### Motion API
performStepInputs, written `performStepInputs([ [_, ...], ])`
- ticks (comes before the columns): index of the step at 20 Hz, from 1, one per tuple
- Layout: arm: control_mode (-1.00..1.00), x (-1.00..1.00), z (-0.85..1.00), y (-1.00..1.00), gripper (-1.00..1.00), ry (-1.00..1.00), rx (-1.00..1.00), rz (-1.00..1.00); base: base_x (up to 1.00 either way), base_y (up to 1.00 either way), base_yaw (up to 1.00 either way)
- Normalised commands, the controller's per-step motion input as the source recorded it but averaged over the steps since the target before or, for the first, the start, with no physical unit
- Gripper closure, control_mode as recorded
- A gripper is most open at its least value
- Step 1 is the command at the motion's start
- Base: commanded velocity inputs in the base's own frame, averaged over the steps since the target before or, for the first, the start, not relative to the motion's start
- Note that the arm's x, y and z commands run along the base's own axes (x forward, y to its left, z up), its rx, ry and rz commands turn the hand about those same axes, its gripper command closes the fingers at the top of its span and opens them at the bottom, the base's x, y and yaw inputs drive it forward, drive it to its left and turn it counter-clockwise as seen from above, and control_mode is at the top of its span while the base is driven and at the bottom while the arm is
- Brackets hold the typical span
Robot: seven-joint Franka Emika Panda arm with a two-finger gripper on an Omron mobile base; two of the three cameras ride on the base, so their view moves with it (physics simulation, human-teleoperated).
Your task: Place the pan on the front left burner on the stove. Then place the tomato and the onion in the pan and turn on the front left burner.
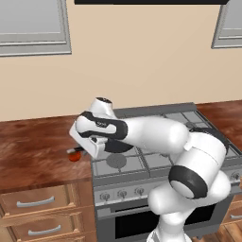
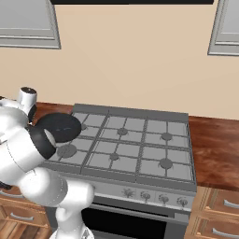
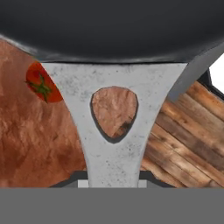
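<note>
While fingers (image 3: 113, 183) clamp silvery handle, black pan (image 2: 59, 127) sits level.

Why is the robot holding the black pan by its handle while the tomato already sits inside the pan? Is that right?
Not quite. The gripper does hold the pan by its handle, but the tomato isn't inside it. The hand view shows the tomato lying on the brown counter, beside the pan.

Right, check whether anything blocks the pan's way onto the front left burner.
Nothing visible does. The pan, with the end effector shut on its handle, hangs over the stove's left edge, and the front left burner beside it has bare grates. The tomato lies off on the counter.
</note>
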Motion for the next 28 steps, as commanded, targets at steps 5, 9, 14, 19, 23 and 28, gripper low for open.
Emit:
performStepInputs([
  [5, -1.00, 0.00, 0.00, -0.15, 1.00, 0.13, 0.00, -0.07, 0.00, 0.00, 0.00],
  [9, -1.00, 0.00, 0.00, -0.10, 1.00, 0.11, 0.00, -0.08, 0.00, 0.00, 0.00],
  [14, -1.00, 0.00, 0.00, -0.07, 1.00, 0.11, 0.00, -0.06, 0.00, 0.00, 0.00],
  [19, -1.00, 0.00, 0.00, 0.00, 1.00, 0.01, 0.00, 0.00, 0.00, 0.00, 0.00],
  [23, -1.00, 0.00, -0.02, -0.02, 1.00, 0.00, -0.03, 0.00, 0.00, 0.00, 0.00],
  [28, -1.00, 0.00, -0.09, -0.02, 1.00, 0.00, -0.04, 0.00, 0.00, 0.00, 0.00],
])
